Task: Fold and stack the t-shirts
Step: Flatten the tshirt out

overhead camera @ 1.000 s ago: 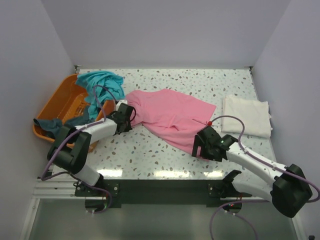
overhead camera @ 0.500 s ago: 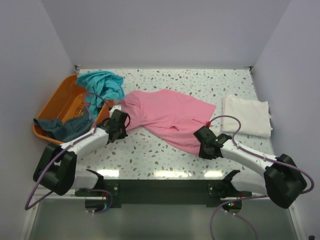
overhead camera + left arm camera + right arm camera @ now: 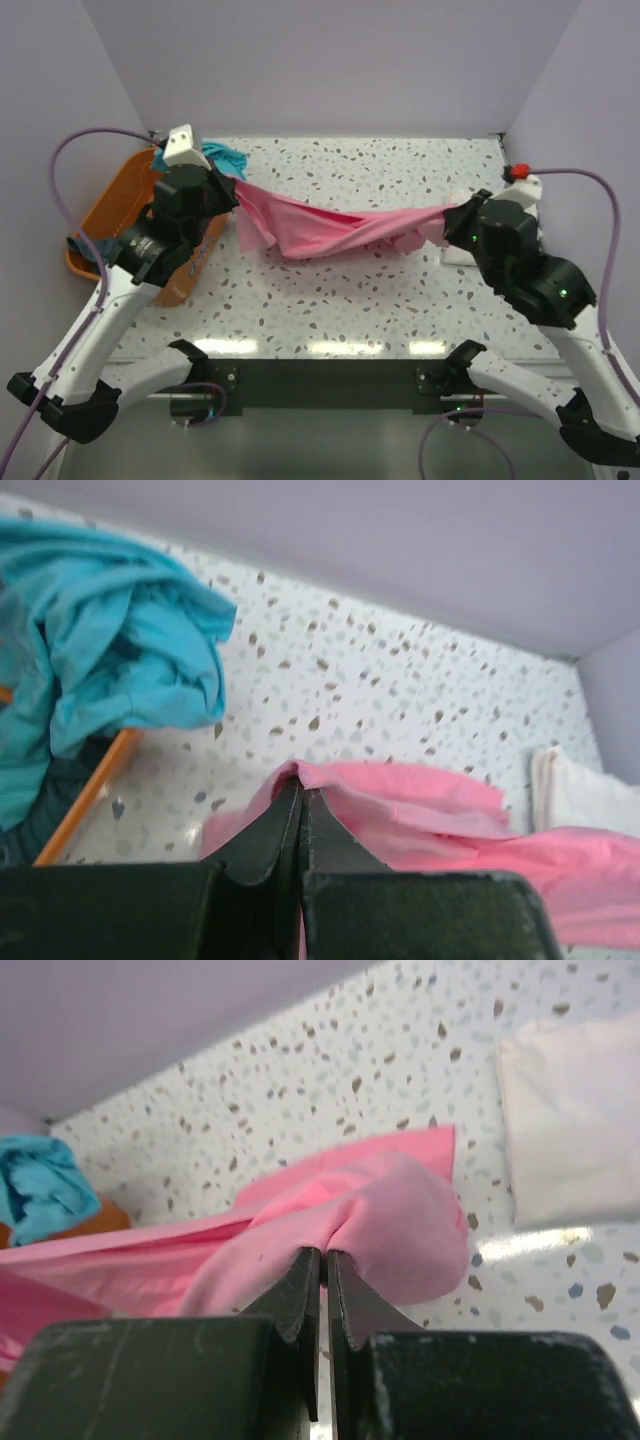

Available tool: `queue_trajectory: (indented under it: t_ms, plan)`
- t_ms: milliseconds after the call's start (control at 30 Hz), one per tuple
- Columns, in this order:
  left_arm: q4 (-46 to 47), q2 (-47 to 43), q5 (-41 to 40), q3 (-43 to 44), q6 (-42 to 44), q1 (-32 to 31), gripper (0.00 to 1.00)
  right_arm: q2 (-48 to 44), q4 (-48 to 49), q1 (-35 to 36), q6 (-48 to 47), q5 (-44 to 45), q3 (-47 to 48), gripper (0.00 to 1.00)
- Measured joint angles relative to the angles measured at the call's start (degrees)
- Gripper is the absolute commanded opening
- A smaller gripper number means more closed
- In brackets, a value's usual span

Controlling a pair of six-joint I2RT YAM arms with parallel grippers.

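The pink t-shirt (image 3: 330,228) hangs stretched above the table between both arms. My left gripper (image 3: 236,188) is shut on its left end, and in the left wrist view the cloth (image 3: 420,820) folds over the closed tips of that left gripper (image 3: 301,783). My right gripper (image 3: 452,222) is shut on the right end; pink fabric (image 3: 400,1210) bunches at the right gripper (image 3: 325,1256). A folded cream-white t-shirt (image 3: 540,225) lies at the right, partly behind the right arm. The teal t-shirt (image 3: 90,650) drapes over the basket. A dark slate-blue shirt (image 3: 85,248) lies in the basket.
The orange plastic basket (image 3: 108,205) stands at the table's left edge, under my left arm. Purple walls close in the back and both sides. The speckled tabletop (image 3: 330,300) stretches below the hanging shirt.
The right gripper closed on the pink t-shirt's right end. Both arms then rose and pulled apart, lifting the shirt off the table and stretching it.
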Motion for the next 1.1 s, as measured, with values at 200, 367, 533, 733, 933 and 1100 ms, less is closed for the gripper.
queue_trajectory:
  t_ms: [200,367,533,733,933,1100]
  plan:
    - [-3.28,-0.44,-1.20,18.21,3.17,-0.02,0.00,-2.36,-4.02,0.00,-4.61,4.26,15.63,0.00]
    - [-4.74,0.70,-4.57,26.32,4.87,-0.04,0.00,-3.91,-5.99,0.00,-6.99,8.66,21.42,0.00]
    - [-5.29,8.66,-7.45,30.03,5.55,1.60,0.00,-2.12,-8.74,0.00,-7.63,14.88,21.38,0.00]
    - [-1.31,30.38,-5.77,30.77,7.15,6.69,0.00,9.68,-7.06,-3.98,-8.59,16.72,14.58,0.00]
    - [-0.57,59.89,-2.80,42.45,10.82,7.17,0.50,24.50,4.61,-22.53,-11.04,-0.11,-1.03,0.00]
    - [-2.34,73.26,1.66,53.64,11.74,6.84,1.00,32.30,7.61,-25.90,-12.57,-6.29,-3.67,0.00]
